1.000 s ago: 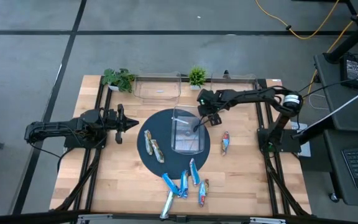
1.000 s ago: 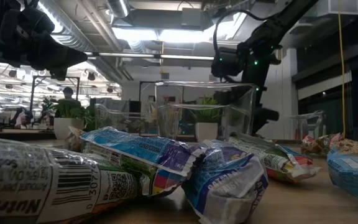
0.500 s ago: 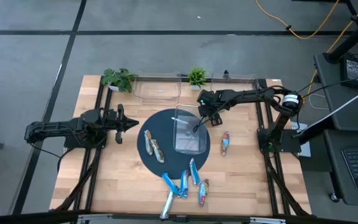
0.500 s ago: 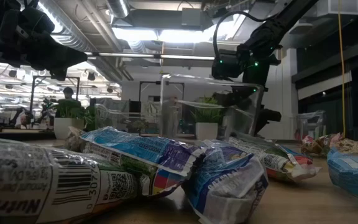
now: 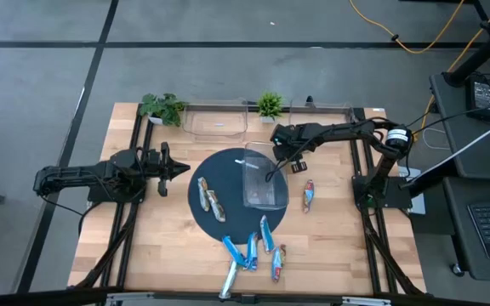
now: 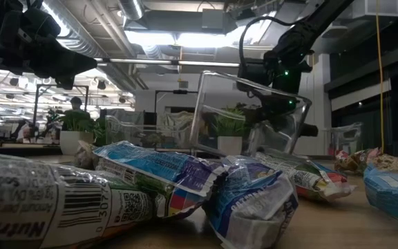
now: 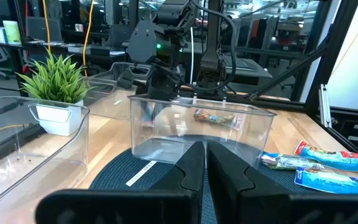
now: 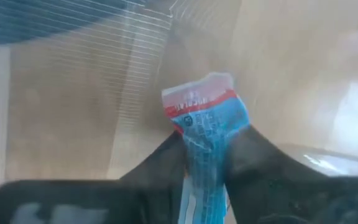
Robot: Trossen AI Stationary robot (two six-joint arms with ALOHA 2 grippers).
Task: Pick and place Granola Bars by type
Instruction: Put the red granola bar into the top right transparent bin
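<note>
My right gripper (image 5: 272, 172) reaches from the table's right over the right wall of a clear bin (image 5: 260, 183) on the dark round mat (image 5: 215, 174). It is closing, with no granola bar held. The bin (image 6: 251, 114) stands tipped toward the right, its left side raised off the mat. Two brown bars (image 5: 210, 201) lie on the mat, and one reddish bar (image 5: 307, 195) lies right of it. Several blue bars (image 5: 251, 250) lie near the front edge. My left gripper (image 5: 182, 169) is shut and empty, left of the mat. The blue-and-red bar lies on the table beyond my right gripper's two fingers. The bar's red-banded end (image 8: 199, 102) shows past the fingertips. The fingers slant down from the table's right. Whether gripper or bar touches the bin, I cannot tell.
Two more clear bins (image 5: 215, 121) (image 5: 321, 112) and two small potted plants (image 5: 162, 108) (image 5: 270, 104) stand along the far edge. In the low view, bars (image 6: 164, 173) fill the foreground. Bare wood shows at the near left (image 5: 160, 246).
The clear bin on the mat has tipped toward the table's right. Its left side has risen off the mat and its right bottom edge has stayed down. My right gripper has stayed at the bin's right wall, closing.
</note>
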